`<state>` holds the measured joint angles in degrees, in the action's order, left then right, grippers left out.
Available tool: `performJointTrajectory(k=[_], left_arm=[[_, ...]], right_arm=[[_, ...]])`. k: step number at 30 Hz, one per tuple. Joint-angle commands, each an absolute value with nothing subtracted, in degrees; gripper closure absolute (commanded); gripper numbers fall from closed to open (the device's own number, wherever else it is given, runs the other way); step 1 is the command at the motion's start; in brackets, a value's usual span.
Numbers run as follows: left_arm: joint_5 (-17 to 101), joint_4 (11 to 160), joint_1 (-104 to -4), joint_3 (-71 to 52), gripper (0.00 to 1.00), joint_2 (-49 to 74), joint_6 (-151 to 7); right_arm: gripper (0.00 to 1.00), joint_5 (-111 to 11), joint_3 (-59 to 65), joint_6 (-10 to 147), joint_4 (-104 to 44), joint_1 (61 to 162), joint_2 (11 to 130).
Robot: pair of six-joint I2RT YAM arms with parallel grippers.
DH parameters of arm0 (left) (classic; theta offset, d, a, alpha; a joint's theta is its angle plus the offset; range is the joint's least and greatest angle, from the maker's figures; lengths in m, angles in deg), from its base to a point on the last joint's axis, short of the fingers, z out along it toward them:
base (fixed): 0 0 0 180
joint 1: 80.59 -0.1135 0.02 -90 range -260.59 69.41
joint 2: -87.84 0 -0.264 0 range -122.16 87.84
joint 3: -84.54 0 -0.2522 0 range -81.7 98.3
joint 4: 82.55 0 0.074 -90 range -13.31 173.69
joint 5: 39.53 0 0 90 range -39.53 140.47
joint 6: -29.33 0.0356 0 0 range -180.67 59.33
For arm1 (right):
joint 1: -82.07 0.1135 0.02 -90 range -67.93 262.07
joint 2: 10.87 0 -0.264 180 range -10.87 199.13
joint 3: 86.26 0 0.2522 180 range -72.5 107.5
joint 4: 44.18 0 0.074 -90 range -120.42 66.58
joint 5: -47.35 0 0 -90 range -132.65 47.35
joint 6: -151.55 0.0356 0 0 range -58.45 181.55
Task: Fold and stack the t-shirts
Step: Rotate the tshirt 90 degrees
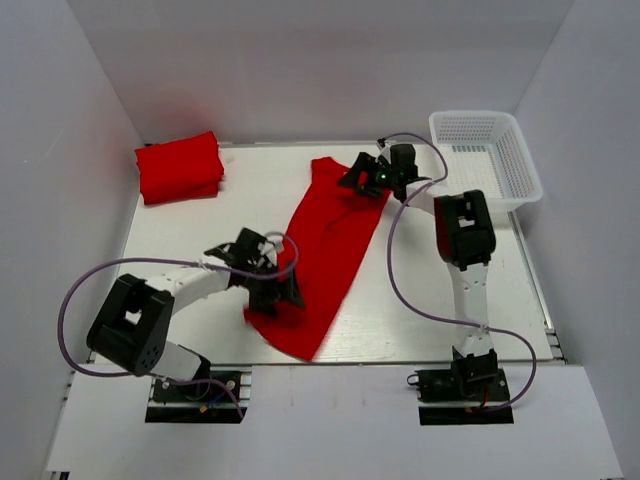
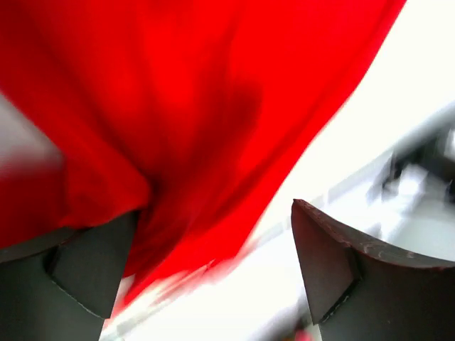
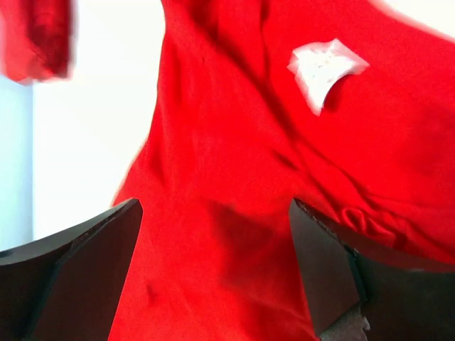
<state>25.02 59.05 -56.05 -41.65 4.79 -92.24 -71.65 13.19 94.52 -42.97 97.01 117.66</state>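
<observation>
One red t-shirt [image 1: 325, 250] lies on the white table as a long diagonal strip, from the far middle down to the near edge. Folded red t-shirts [image 1: 180, 167] sit at the far left. My left gripper [image 1: 270, 285] is open over the strip's near left edge; in its wrist view the blurred red cloth [image 2: 178, 106] reaches its left finger [image 2: 89, 266], and the gripper [image 2: 210, 266] stands wide. My right gripper [image 1: 372, 180] is open over the strip's far right end. Its wrist view shows the gripper [image 3: 213, 270] spread above red cloth [image 3: 213, 163] near the white neck label [image 3: 323, 67].
A white mesh basket [image 1: 487, 157] stands at the far right corner. White walls enclose the table on three sides. The right arm's purple cable [image 1: 395, 270] loops over the table right of the shirt. The folded shirts also show at the right wrist view's top left [image 3: 35, 35].
</observation>
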Motion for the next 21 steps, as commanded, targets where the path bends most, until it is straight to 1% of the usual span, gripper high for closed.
performJointTrajectory(k=[1, 2, 3, 4, 5, 6, 8, 9, 11, 12, 13, 15, 16, 17, 18, 19, 21], left_arm=[[13.6, 45.4, -50.5, -44.5, 0.00, 4.6, -92.7], [14.7, 41.5, -49.8, -42.8, 0.00, 5.6, -92.0], [17.7, 40.0, -48.4, -40.9, 0.00, 7.8, -91.3], [17.8, 40.0, -47.9, -38.0, 0.00, 9.3, -91.3], [17.8, 40.0, -47.9, -36.5, 0.00, 11.0, -90.5], [20.0, 39.5, -47.4, -34.8, 0.00, 12.4, -89.7], [24.9, 39.5, -47.4, -29.3, 0.00, 15.0, -87.2], [26.9, 39.5, -47.4, -27.8, 0.00, 15.0, -86.6], [32.9, 40.6, -47.4, -24.4, 0.00, 15.0, -85.6], [35.3, 42.8, -47.4, -23.7, 0.00, 15.0, -85.6], [37.5, 44.1, -47.4, -23.2, 0.00, 15.0, -85.6], [44.3, 46.4, -48.9, -22.0, 0.00, 15.0, -87.8], [48.2, 46.4, -48.9, -21.2, 0.00, 14.4, -89.0], [56.4, 46.4, -48.9, -20.4, 0.00, 13.8, -89.9], [59.7, 45.6, -48.9, -18.9, 0.00, 12.7, -92.6], [65.7, 45.0, -49.6, -18.0, 0.00, 12.7, -93.7], [70.5, 45.0, -50.6, -16.8, 0.00, 11.9, -94.4]], right_arm=[[0.10, -79.8, 29.3, 93.7, -36.9, 97.5, 128.7], [0.10, -80.3, 32.4, 92.3, -35.7, 97.5, 129.2], [0.10, -79.6, 32.7, 91.4, -35.6, 97.7, 128.1], [0.10, -77.6, 32.3, 89.6, -35.8, 97.6, 127.2], [0.10, -76.9, 31.7, 87.5, -35.9, 98.2, 126.1], [0.10, -74.8, 29.2, 86.4, -36.0, 98.2, 122.1], [0.10, -73.3, 26.4, 82.1, -35.8, 98.5, 119.6], [0.10, -71.2, 24.5, 79.8, -35.6, 98.8, 115.7], [0.10, -70.0, 22.9, 77.3, -34.3, 99.6, 113.7], [0.10, -67.1, 22.7, 74.1, -33.6, 100.9, 111.3], [0.10, -66.1, 22.7, 73.1, -30.5, 101.1, 110.9], [0.10, -63.1, 22.9, 70.2, -26.5, 103.0, 109.1], [0.10, -59.0, 22.3, 69.6, -24.5, 103.6, 108.7], [0.10, -57.2, 21.9, 69.3, -23.7, 104.0, 107.5], [0.10, -55.8, 21.1, 69.2, -22.3, 105.7, 107.2], [0.10, -53.0, 20.1, 69.5, -20.7, 106.2, 106.8], [0.10, -51.4, 18.0, 70.2, -18.9, 108.2, 105.6]])
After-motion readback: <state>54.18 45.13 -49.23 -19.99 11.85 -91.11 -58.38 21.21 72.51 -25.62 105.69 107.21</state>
